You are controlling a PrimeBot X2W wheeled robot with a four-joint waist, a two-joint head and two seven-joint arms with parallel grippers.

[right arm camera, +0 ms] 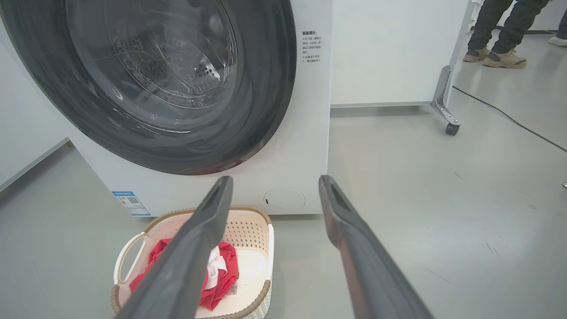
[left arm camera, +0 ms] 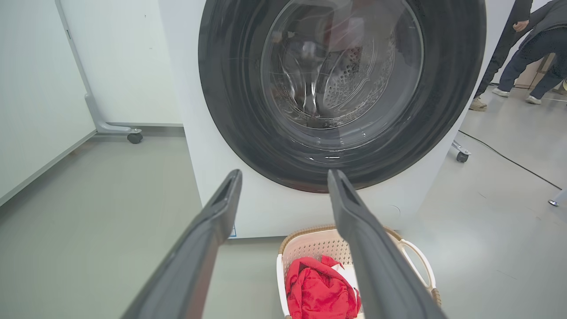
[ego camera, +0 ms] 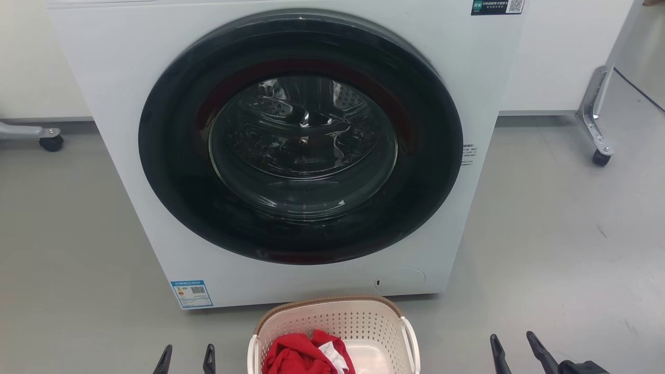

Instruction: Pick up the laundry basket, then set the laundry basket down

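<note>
- Nearest, the left gripper (ego camera: 187, 359) (left arm camera: 285, 177) shows at the lower left of the head view, its jaws parted wide with nothing between them
- The right gripper (ego camera: 513, 347) (right arm camera: 274, 182) shows at the lower right, jaws likewise spread and empty, and it stands farther out from the basket than the left one
- Between them and apart from both, the laundry basket (ego camera: 332, 317) (left arm camera: 310, 246) (right arm camera: 246, 230) sits upright on the grey floor (ego camera: 78, 234), its far end just short of the washer's lower front
- A white loop handle (ego camera: 410, 337) (left arm camera: 418, 261) (right arm camera: 126, 257) stands on the basket's right side
- A crumpled red cloth (ego camera: 296, 356) (left arm camera: 316, 290) (right arm camera: 228, 268) lies in the basket's left half with a bit of white fabric beside it, and the right half of the bottom is bare
- Behind the basket stands the white washing machine (ego camera: 130, 78) (left arm camera: 195, 146) (right arm camera: 310, 133), its round dark door (ego camera: 301, 135) shut, with a blue label (ego camera: 191, 293) at the lower left corner of its front
- Along the floor's far edge, metal castor feet (ego camera: 601, 156) carry white panels
- Farthest, at the right in the wrist views, people's legs (left arm camera: 527, 57) (right arm camera: 500, 26) stand beyond a dark cable (right arm camera: 509, 117) on the floor
</note>
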